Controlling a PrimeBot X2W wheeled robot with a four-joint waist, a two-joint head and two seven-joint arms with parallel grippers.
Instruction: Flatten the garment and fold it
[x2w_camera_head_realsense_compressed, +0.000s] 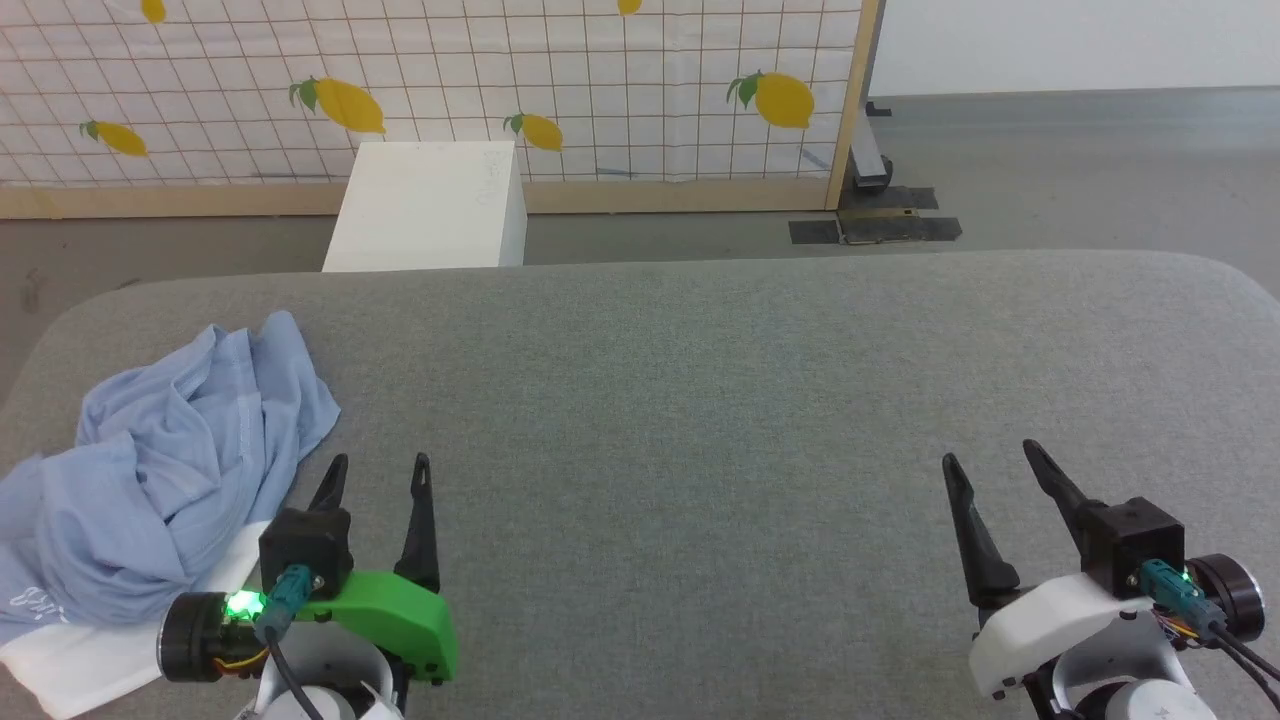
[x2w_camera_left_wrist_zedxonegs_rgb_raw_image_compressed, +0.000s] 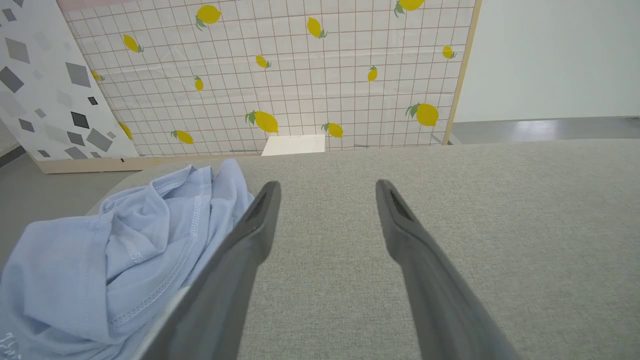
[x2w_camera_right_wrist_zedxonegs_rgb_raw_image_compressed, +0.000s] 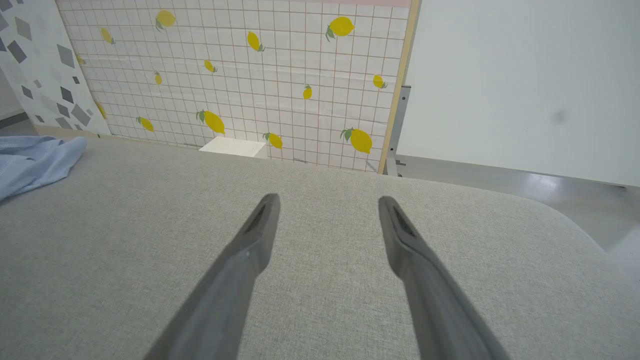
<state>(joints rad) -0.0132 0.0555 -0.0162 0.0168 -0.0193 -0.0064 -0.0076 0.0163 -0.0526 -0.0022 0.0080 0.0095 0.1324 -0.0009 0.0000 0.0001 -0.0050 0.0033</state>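
The garment (x2w_camera_head_realsense_compressed: 170, 470), a light sky-blue T-shirt, lies crumpled in a heap at the left end of the grey padded table (x2w_camera_head_realsense_compressed: 700, 400). My left gripper (x2w_camera_head_realsense_compressed: 381, 460) is open just to the right of the heap, its left finger close beside the cloth and nothing between its fingers. In the left wrist view the garment (x2w_camera_left_wrist_zedxonegs_rgb_raw_image_compressed: 125, 250) bunches against the left finger of the gripper (x2w_camera_left_wrist_zedxonegs_rgb_raw_image_compressed: 327, 184). My right gripper (x2w_camera_head_realsense_compressed: 989, 452) stands open over bare table at the right, far from the shirt. In the right wrist view that gripper (x2w_camera_right_wrist_zedxonegs_rgb_raw_image_compressed: 328, 197) holds nothing, and the garment (x2w_camera_right_wrist_zedxonegs_rgb_raw_image_compressed: 35, 160) is at the far left edge.
A white cloth (x2w_camera_head_realsense_compressed: 90, 660) pokes out from under the garment at the table's front left corner. Beyond the table's far edge a white box (x2w_camera_head_realsense_compressed: 425, 205) stands on the floor before a lemon-patterned screen (x2w_camera_head_realsense_compressed: 600, 90). The table's corners are rounded.
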